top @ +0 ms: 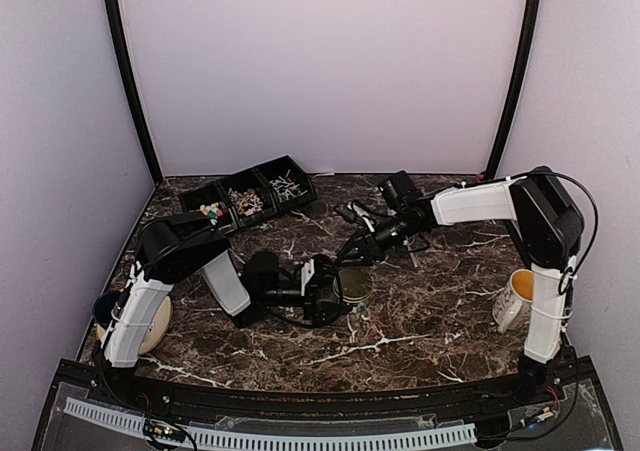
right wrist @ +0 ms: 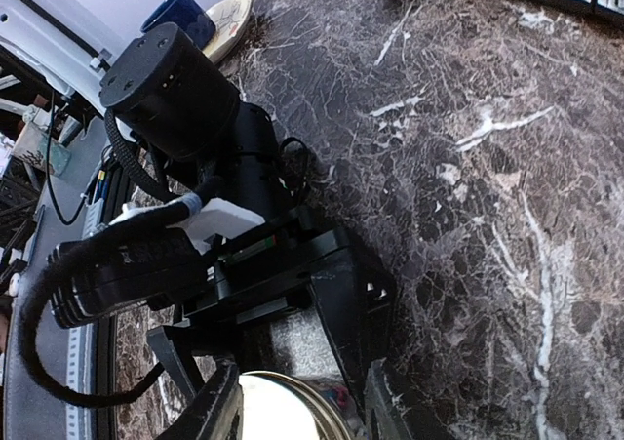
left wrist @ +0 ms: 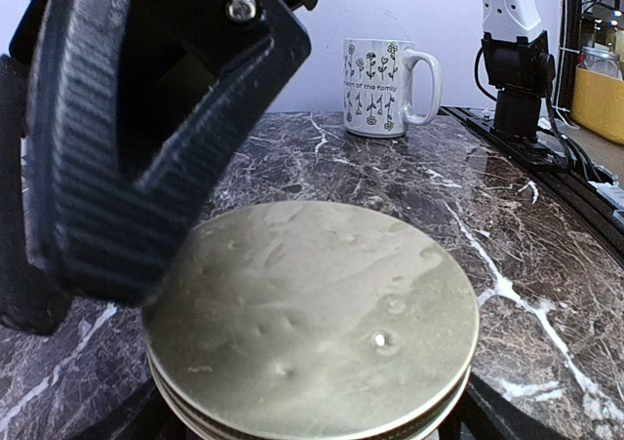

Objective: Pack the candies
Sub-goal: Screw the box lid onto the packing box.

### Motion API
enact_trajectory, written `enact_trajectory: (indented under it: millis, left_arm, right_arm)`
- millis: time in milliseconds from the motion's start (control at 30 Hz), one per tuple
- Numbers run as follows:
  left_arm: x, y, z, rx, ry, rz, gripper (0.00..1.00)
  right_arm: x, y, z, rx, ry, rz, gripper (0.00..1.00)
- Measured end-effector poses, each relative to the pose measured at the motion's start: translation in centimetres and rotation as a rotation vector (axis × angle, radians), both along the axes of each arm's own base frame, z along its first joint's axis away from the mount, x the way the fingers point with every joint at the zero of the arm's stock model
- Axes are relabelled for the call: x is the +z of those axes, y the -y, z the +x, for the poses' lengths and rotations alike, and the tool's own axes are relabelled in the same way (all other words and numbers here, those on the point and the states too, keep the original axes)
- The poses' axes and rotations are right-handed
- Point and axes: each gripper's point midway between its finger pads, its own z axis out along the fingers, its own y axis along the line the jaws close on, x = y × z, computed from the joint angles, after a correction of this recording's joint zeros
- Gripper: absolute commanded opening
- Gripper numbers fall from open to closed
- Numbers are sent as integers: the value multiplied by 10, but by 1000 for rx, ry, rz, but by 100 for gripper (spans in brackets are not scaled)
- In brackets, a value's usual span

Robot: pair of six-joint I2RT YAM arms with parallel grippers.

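A glass jar with a gold lid (top: 352,285) stands mid-table. My left gripper (top: 335,291) is shut on the jar; its dark fingers (left wrist: 507,413) show at the lid's (left wrist: 312,313) lower corners. My right gripper (top: 352,257) hovers over the lid's far side, jaws apart. In the right wrist view its fingers (right wrist: 213,413) straddle the lid (right wrist: 288,411). A few coloured candies (right wrist: 336,396) show through the glass. More candies lie in the black tray (top: 300,176): coloured stars (top: 212,211), pinkish rounds (top: 247,201), whitish wrapped ones (top: 288,184).
A flowered white mug (top: 515,296) stands by the right arm's base; it also shows in the left wrist view (left wrist: 380,89). A plate (top: 155,323) and a blue cup (top: 105,306) sit at the left edge. The dark parts (top: 352,211) behind the jar belong to my right gripper.
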Motion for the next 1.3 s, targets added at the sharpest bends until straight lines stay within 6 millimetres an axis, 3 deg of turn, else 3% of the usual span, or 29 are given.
enact_trajectory:
  millis: [200, 933, 1300]
  left_arm:
    - [0, 0, 0, -2, 0, 0, 87]
    - [0, 0, 0, -3, 0, 0, 87]
    - [0, 1, 0, -7, 0, 0, 87]
  right_arm:
    - [-10, 2, -7, 26, -47, -6, 31]
    - [-17, 7, -10, 21, -47, 19, 24]
    - [-17, 23, -11, -36, -50, -6, 22]
